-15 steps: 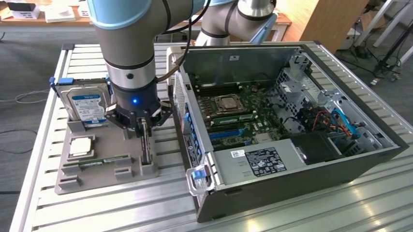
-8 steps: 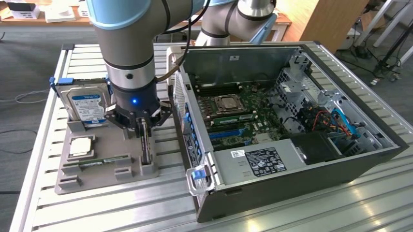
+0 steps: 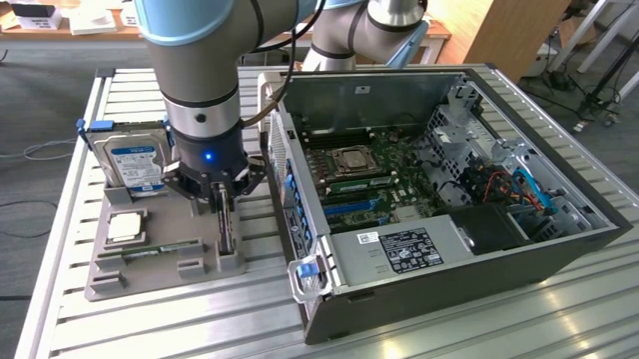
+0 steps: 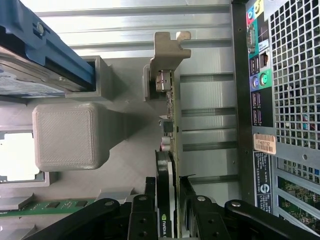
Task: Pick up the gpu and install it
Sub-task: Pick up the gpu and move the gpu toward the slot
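Directly beneath the pincer [image 3: 221, 193], the gpu [image 3: 226, 228] stood edge-on in its grey holder [image 3: 172, 224], at the exterior view's left of the computer case [image 3: 450, 295], long axis running near-to-far; the jaws clasped its flat faces.

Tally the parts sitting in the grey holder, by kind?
hard drive: 1
gpu: 1
CPU: 1
memory stick: 1
Total: 4
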Controlling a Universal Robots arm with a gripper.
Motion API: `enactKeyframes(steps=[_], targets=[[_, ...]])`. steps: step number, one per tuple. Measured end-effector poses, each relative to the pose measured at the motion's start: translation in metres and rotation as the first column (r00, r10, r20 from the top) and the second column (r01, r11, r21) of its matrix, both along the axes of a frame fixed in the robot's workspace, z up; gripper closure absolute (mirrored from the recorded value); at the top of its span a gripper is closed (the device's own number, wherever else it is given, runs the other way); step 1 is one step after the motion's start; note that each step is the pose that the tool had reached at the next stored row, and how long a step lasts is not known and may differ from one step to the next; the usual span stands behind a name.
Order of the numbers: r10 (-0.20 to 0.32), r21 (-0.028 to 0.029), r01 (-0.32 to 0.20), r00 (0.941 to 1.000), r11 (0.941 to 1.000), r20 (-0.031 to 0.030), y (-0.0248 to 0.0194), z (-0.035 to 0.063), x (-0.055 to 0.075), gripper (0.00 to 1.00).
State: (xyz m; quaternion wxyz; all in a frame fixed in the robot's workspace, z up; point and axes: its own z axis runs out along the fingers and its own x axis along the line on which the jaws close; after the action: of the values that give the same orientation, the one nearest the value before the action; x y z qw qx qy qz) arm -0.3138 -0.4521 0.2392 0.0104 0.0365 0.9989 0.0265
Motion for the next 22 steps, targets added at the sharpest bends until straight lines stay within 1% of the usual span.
enactKeyframes(steps=[17, 19, 20, 22], targets=[[0.0, 0.0, 0.0, 1.0, 1.0, 0.0, -0.0001, 0.0, -0.0006, 0.67], [0.0, -0.0001, 0.0, 1.0, 1.0, -0.0002, -0.0001, 0.0, -0.0006, 0.68], [0.0, 0.0, 0.0, 1.0, 1.0, -0.0001, 0.0, 0.0, -0.0006, 0.73], [0.0, -0.0001, 0.0, 1.0, 1.0, -0.0001, -0.0001, 0.0, -0.0006, 0.73]])
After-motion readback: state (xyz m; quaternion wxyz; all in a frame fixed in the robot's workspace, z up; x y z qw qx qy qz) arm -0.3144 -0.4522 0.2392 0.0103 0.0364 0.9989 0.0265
